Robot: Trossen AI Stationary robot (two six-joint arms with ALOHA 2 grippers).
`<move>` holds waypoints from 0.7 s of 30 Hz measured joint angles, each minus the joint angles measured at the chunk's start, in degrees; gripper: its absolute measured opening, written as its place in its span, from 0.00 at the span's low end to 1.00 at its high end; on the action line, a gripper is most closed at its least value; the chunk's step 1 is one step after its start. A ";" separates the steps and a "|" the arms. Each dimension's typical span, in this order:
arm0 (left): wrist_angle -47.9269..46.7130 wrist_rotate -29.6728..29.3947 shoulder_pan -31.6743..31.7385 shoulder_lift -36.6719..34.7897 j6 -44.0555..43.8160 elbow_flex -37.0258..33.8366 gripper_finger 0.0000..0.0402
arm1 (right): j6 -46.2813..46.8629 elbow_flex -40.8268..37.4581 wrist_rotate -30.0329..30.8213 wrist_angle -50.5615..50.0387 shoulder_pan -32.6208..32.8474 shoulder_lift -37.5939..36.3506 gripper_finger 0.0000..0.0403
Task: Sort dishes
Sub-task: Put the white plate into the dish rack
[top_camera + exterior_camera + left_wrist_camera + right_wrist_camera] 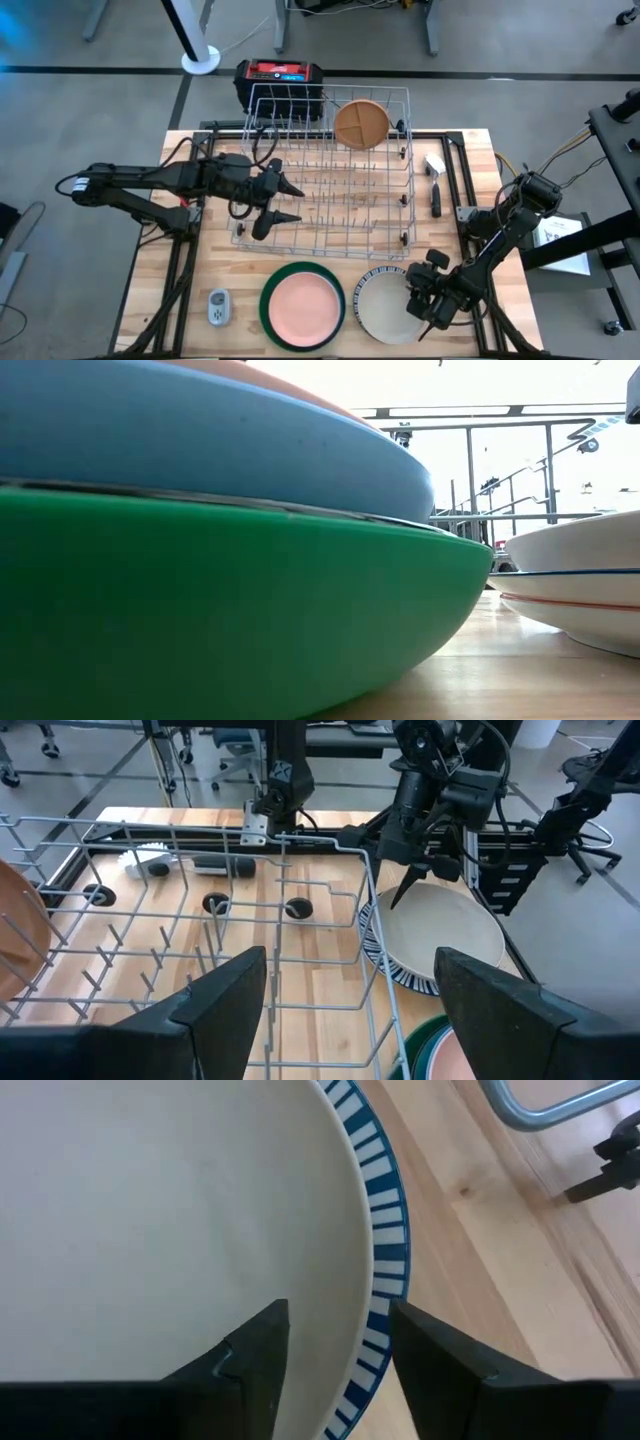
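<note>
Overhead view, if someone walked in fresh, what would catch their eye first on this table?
Probably the silver wire rack filling the middle of the table, with a tan plate standing on edge at its far right corner. Next, the front edge: a pink plate stacked in a large green one, beside a cream plate on a blue-white striped one. The right tool straddles the cream plate's rim, while the left tool hangs open over the rack.

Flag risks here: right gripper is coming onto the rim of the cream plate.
1. The right gripper straddles the cream plate rim, which sits on a striped plate; both could lift or drag.
2. The pink plate stack sits close beside; a sideways slide could hit it.
3. The left gripper hangs over the rack.
</note>
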 joint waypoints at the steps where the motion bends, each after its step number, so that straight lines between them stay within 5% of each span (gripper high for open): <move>1: 0.01 0.00 0.00 0.06 0.01 0.00 0.70 | 0.02 0.00 0.00 0.05 0.00 0.01 0.35; 14: -0.05 0.00 0.00 0.07 0.00 0.00 0.69 | 0.20 0.00 0.26 0.14 -0.02 0.02 0.05; 21: -0.05 0.00 0.00 0.02 0.00 0.00 0.70 | 0.81 0.00 0.32 0.20 -0.02 -0.47 0.01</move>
